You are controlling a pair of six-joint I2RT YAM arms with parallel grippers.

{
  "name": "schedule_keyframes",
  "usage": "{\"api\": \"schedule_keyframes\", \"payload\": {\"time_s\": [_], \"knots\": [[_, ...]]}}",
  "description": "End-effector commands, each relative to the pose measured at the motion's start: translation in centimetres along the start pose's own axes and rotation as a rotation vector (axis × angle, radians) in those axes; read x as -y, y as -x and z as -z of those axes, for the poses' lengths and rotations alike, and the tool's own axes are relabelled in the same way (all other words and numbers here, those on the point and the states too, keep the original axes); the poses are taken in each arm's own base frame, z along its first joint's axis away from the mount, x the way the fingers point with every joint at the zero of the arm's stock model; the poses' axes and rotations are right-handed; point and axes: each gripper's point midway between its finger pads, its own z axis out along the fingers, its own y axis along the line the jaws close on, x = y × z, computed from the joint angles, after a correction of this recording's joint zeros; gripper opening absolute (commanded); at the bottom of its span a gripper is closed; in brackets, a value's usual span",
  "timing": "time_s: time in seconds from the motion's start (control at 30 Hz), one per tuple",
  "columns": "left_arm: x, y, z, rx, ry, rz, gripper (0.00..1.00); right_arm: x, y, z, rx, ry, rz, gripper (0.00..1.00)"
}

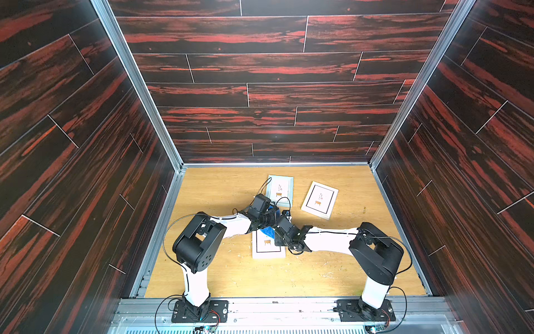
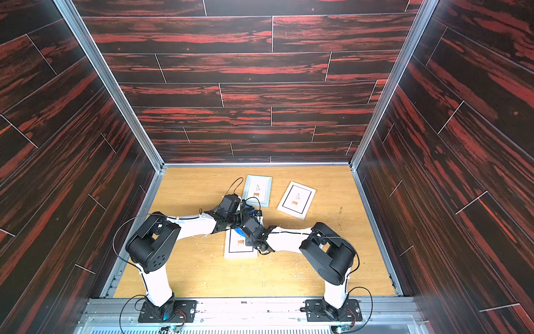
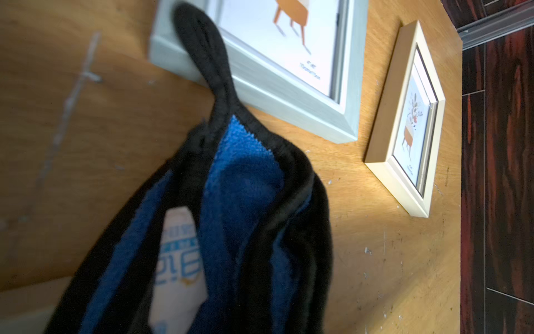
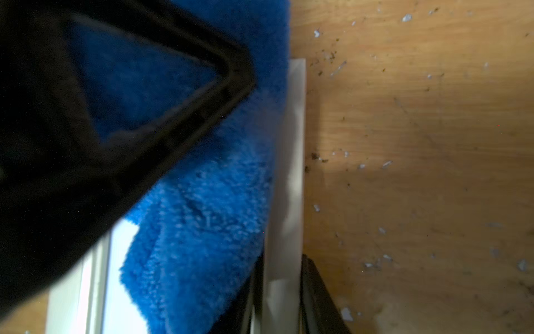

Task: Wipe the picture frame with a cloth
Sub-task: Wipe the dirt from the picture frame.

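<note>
Dark plank-patterned wall panels (image 1: 274,86), black streaked with red grain and joined by aluminium rails, close in three sides of a pale oak-grained wooden worktop (image 1: 231,277) flecked with white scuffs. Three flat rectangular frames lie on it, each holding a print of a plant on an orange stool. The white moulded picture frame (image 1: 267,251) with a thin black inner border sits about the worktop's middle. A brushed silver-grey picture frame (image 1: 281,188) lies near the middle of the far edge. A cream picture frame (image 1: 319,199) lies just beside it, toward the right edge, turned at a slant. The bright blue fluffy microfibre cloth (image 1: 267,231), edged in thick black stitching with a black corner loop (image 3: 199,43), is bunched on the far half of the white frame, covering its glass up to the side rail (image 4: 291,144). The left gripper (image 1: 270,221) stands over that bundle with its fingers pressed together on gathered folds of the cloth, though the fabric hides their tips. The right gripper (image 4: 281,297) has its black fingers (image 4: 316,289) set narrowly either side of the white frame's right-hand rail, pinching it. A small white care label (image 3: 179,260) sewn into the cloth carries blue print too blurred to read, and the tiny lettering on the silver-grey frame's print is also illegible.
</note>
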Motion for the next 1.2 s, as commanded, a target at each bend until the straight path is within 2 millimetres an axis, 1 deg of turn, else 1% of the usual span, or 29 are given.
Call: {"api": "schedule_keyframes", "payload": {"time_s": [0.0, 0.07, 0.1, 0.13, 0.2, 0.23, 0.33, 0.4, 0.43, 0.5, 0.57, 0.63, 0.67, 0.73, 0.8, 0.97, 1.03, 1.1, 1.17], "knots": [[-5.6, -0.3, 2.7, -0.014, 0.133, 0.053, 0.00, 0.9, -1.8, -0.3, -0.059, -0.045, 0.033, 0.00], [-6.9, -0.2, 3.6, -0.008, 0.145, 0.064, 0.00, 1.0, -1.8, -0.4, -0.060, -0.046, 0.037, 0.00], [-6.6, 0.0, 4.1, -0.001, 0.138, 0.060, 0.00, 0.9, -1.7, -0.3, -0.059, -0.044, 0.036, 0.00], [-6.4, 0.0, 4.0, -0.006, 0.135, 0.053, 0.00, 0.9, -1.7, -0.4, -0.058, -0.044, 0.038, 0.00], [-4.7, -0.4, 3.3, -0.018, 0.106, 0.033, 0.00, 0.9, -1.8, -0.4, -0.061, -0.045, 0.038, 0.00], [-4.3, -0.8, 2.5, -0.033, 0.105, 0.025, 0.00, 0.9, -1.8, -0.4, -0.062, -0.044, 0.037, 0.00], [-1.5, -2.1, 0.3, -0.074, 0.054, 0.012, 0.00, 0.8, -1.8, -0.4, -0.060, -0.039, 0.032, 0.00], [-0.6, -2.6, -0.7, -0.093, 0.032, 0.012, 0.00, 0.8, -1.8, -0.4, -0.061, -0.040, 0.032, 0.00], [-0.4, -2.7, -0.9, -0.096, 0.032, 0.013, 0.00, 0.8, -1.9, -0.4, -0.062, -0.040, 0.030, 0.00], [-1.2, -2.6, -0.4, -0.086, 0.055, 0.015, 0.00, 0.9, -1.9, -0.4, -0.063, -0.045, 0.030, 0.00], [-3.1, -1.9, 1.0, -0.065, 0.094, 0.025, 0.00, 1.0, -1.9, -0.4, -0.062, -0.047, 0.030, 0.00], [-4.9, -1.0, 2.2, -0.042, 0.096, 0.063, 0.00, 1.1, -1.9, -0.3, -0.059, -0.048, 0.030, 0.00], [-5.5, -0.5, 2.7, -0.029, 0.099, 0.073, 0.00, 1.1, -1.8, -0.3, -0.058, -0.049, 0.031, 0.00], [-5.9, -0.2, 3.2, -0.034, 0.124, 0.050, 0.00, 1.1, -1.8, -0.3, -0.058, -0.048, 0.033, 0.00], [-5.2, -0.2, 2.9, -0.037, 0.113, 0.037, 0.00, 1.1, -1.9, -0.3, -0.059, -0.049, 0.037, 0.00], [-1.1, -1.6, 0.8, -0.080, 0.064, -0.016, 0.00, 1.1, -1.9, -0.3, -0.061, -0.049, 0.031, 0.00], [-0.8, -2.1, 0.5, -0.101, 0.056, -0.005, 0.00, 1.0, -1.9, -0.4, -0.060, -0.048, 0.030, 0.00], [-1.6, -2.1, 1.5, -0.100, 0.083, 0.007, 0.00, 1.1, -1.9, -0.4, -0.060, -0.050, 0.027, 0.00], [-2.3, -1.9, 4.0, -0.090, 0.137, -0.029, 0.00, 1.1, -1.9, -0.4, -0.060, -0.050, 0.028, 0.00]]}}
